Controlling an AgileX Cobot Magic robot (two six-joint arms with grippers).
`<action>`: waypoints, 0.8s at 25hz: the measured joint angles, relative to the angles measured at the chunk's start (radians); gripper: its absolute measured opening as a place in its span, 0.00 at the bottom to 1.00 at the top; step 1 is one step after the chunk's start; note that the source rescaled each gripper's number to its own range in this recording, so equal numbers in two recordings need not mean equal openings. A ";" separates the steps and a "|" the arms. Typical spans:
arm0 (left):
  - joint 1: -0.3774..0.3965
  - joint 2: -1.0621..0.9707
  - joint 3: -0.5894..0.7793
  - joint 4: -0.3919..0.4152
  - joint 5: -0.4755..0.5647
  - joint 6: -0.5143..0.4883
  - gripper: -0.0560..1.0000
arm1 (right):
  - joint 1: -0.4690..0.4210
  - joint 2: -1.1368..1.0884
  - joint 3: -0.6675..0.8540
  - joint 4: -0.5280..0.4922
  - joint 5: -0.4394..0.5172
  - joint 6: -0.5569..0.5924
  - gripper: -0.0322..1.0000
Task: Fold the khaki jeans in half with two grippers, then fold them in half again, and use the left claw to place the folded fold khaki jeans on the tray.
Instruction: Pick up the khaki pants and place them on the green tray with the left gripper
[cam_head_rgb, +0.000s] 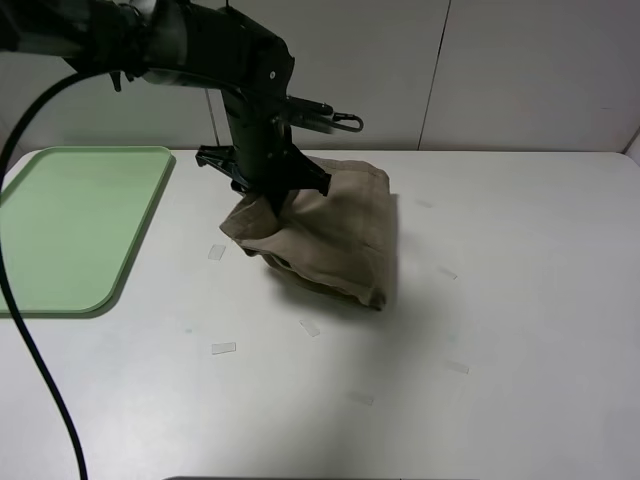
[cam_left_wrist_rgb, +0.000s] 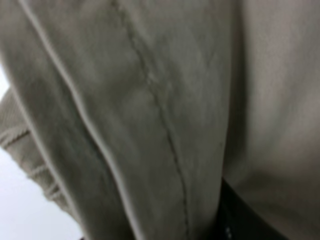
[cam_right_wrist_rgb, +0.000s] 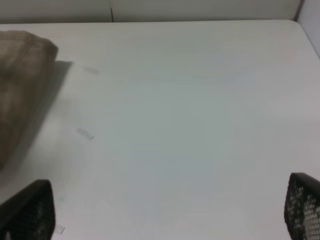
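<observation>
The khaki jeans (cam_head_rgb: 335, 235) lie as a folded bundle on the white table, right of the tray. My left gripper (cam_head_rgb: 272, 195) comes down on the bundle's left side and is shut on it, with that edge pulled up a little. In the left wrist view the khaki cloth (cam_left_wrist_rgb: 150, 100) fills the picture, and one black finger (cam_left_wrist_rgb: 240, 215) shows under it. The pale-green tray (cam_head_rgb: 60, 230) lies at the left edge with nothing in it. My right gripper (cam_right_wrist_rgb: 167, 210) is open and holds nothing, hovering over bare table to the right of the jeans (cam_right_wrist_rgb: 20, 85). It is out of the exterior view.
Several small strips of clear tape (cam_head_rgb: 223, 348) lie on the white table (cam_head_rgb: 500, 300) around the jeans. The left arm's thick black cable (cam_head_rgb: 40, 380) hangs across the front left. A pale wall stands behind the table.
</observation>
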 joint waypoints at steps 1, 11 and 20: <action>0.010 -0.013 0.000 0.004 0.016 0.021 0.22 | 0.000 0.000 0.000 0.000 0.000 0.000 1.00; 0.152 -0.096 0.000 0.007 0.140 0.205 0.21 | 0.000 0.000 0.000 0.000 0.000 0.000 1.00; 0.337 -0.148 0.000 0.006 0.200 0.357 0.21 | 0.000 0.000 0.000 0.001 0.000 0.000 1.00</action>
